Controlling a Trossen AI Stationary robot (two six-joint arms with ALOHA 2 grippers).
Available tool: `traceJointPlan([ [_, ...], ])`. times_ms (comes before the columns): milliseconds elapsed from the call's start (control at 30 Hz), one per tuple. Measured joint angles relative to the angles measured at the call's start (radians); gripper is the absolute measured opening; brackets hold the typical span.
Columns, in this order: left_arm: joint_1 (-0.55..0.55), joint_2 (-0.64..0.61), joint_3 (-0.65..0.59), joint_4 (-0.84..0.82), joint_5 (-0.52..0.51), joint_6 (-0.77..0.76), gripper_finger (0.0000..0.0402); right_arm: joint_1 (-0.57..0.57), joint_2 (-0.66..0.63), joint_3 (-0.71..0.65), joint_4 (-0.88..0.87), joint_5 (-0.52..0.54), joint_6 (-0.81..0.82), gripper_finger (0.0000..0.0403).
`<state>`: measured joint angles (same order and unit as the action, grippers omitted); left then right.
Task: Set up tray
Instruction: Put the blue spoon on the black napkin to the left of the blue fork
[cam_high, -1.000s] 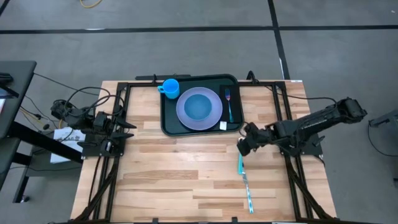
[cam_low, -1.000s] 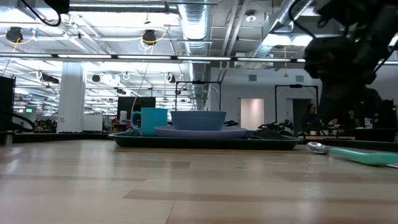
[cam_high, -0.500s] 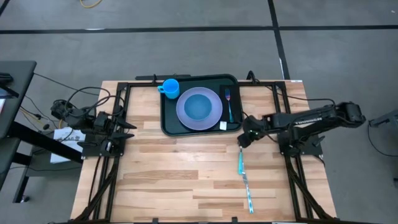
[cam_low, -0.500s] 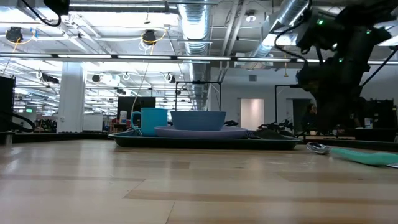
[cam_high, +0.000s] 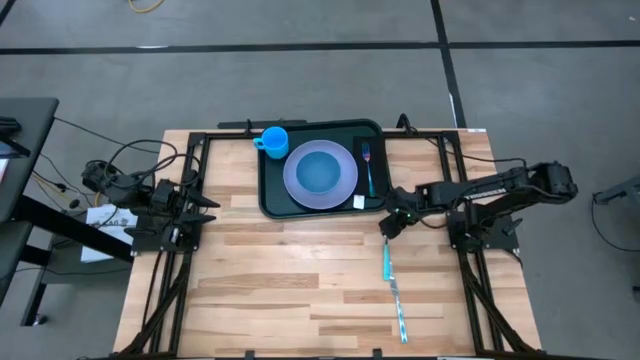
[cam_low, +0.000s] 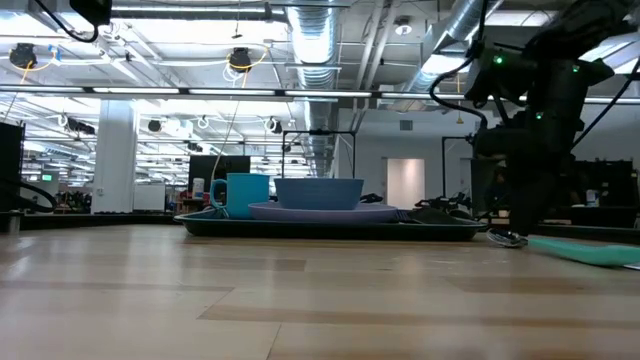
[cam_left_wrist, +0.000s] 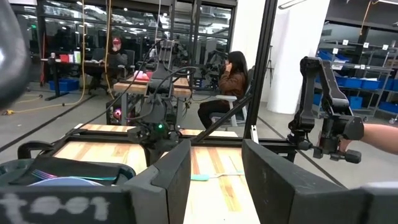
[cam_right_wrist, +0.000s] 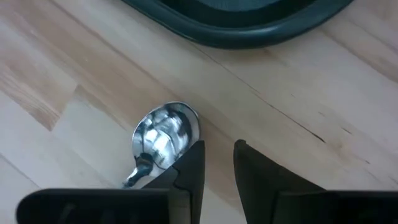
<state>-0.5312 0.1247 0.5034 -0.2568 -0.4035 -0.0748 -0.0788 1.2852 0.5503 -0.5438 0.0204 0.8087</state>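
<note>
- Tray (cam_high: 272, 190), dark green-black with a raised rim, sits at the far middle of the wooden table (cam_high: 260, 290) as we look down from above.
- On the tray we see a round lavender plate (cam_high: 320, 173) in the middle, a blue cup (cam_high: 274, 140) at its far left corner, and a fork with a blue handle (cam_high: 368, 165) lying along its right side.
- Our right gripper (cam_high: 388, 226) reaches in from the right and hangs low over the table, just off the tray's near right corner.
- From the right wrist camera, its two dark fingers (cam_right_wrist: 189, 168) stand a small gap apart with nothing between them, right beside the shiny bowl of a spoon (cam_right_wrist: 163, 140); the tray's rounded rim (cam_right_wrist: 249, 34) lies a little beyond.
- The spoon's teal handle (cam_high: 386, 266) stretches toward the near edge of the table, and a second teal-handled utensil (cam_high: 401, 318) lies farther along, nearer that edge.
- From table height, the right arm comes down to the spoon (cam_low: 508, 238) at the right of the tray (cam_low: 330, 229).
- Our left gripper (cam_high: 205, 208) waits at the table's left edge, well apart from the tray, its fingers (cam_left_wrist: 171, 180) parted and empty.
- Beyond the table, the left wrist camera shows a seated person (cam_left_wrist: 231, 84) in the room.
</note>
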Motion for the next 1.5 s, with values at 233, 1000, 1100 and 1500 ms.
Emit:
traceJointPlan([
  [233, 0.0, 0.0, 0.0, 0.0, 0.0, 0.0, 0.0132, -0.001, -0.009, 0.0, 0.001, -0.001, -0.014, 0.0077],
  [1000, 0.0, 0.0, 0.0, 0.0, 0.003, 0.0, 0.0132, -0.002, -0.009, 0.0, 0.078, -0.031, -0.045, 0.017],
  [1100, 0.0, 0.0, 0.0, 0.0, 0.002, 0.0, 0.0132, -0.002, -0.009, 0.0, 0.084, -0.031, -0.05, 0.0179],
  [1500, 0.0, 0.0, 0.0, 0.001, 0.002, 0.0, 0.0132, -0.002, 0.058, 0.0, 0.083, -0.031, -0.055, 0.0176],
])
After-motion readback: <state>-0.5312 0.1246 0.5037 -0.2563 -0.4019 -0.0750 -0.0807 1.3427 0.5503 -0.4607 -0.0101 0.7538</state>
